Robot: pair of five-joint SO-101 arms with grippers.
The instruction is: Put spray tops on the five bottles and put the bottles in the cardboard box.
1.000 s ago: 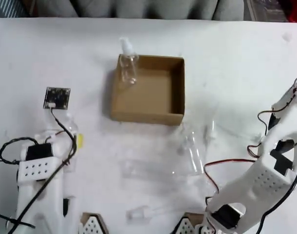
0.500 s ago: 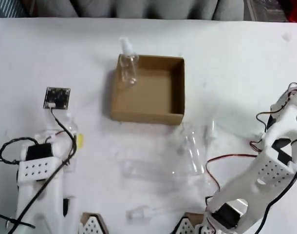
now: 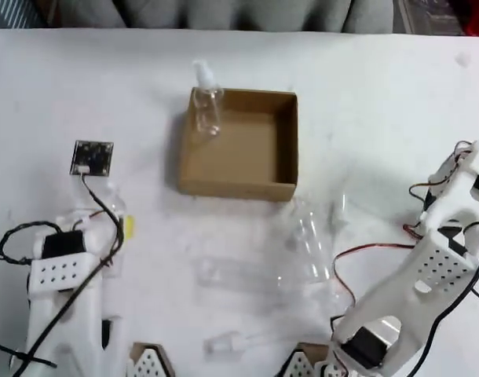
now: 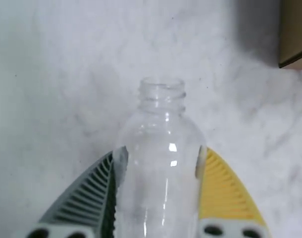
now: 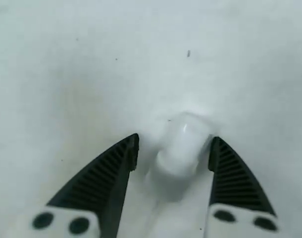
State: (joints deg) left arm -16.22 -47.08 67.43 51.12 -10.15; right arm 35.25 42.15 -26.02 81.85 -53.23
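Observation:
My left gripper [image 4: 158,156] is shut on a clear, topless bottle [image 4: 161,148], its grey and yellow fingers pressing the bottle's sides. In the high view this bottle [image 3: 112,206] is at the table's left, in front of the cardboard box [image 3: 283,145]. One bottle with a spray top [image 3: 206,104] stands in the box's far left corner. My right gripper [image 5: 173,141] has its black fingers around a white spray top [image 5: 183,146] just above the table. Two clear bottles [image 3: 308,245] [image 3: 238,275] lie in front of the box, and a loose spray top [image 3: 224,342] lies near the front edge.
The right arm [image 3: 428,275] stands at the table's right side with red and black wires looping beside it. A small black circuit board [image 3: 92,157] with a cable is mounted on the left arm, left of the box. The box corner [image 4: 295,34] is close to the held bottle.
The right arm has shifted a little to the left. The left arm and the bottles have not moved.

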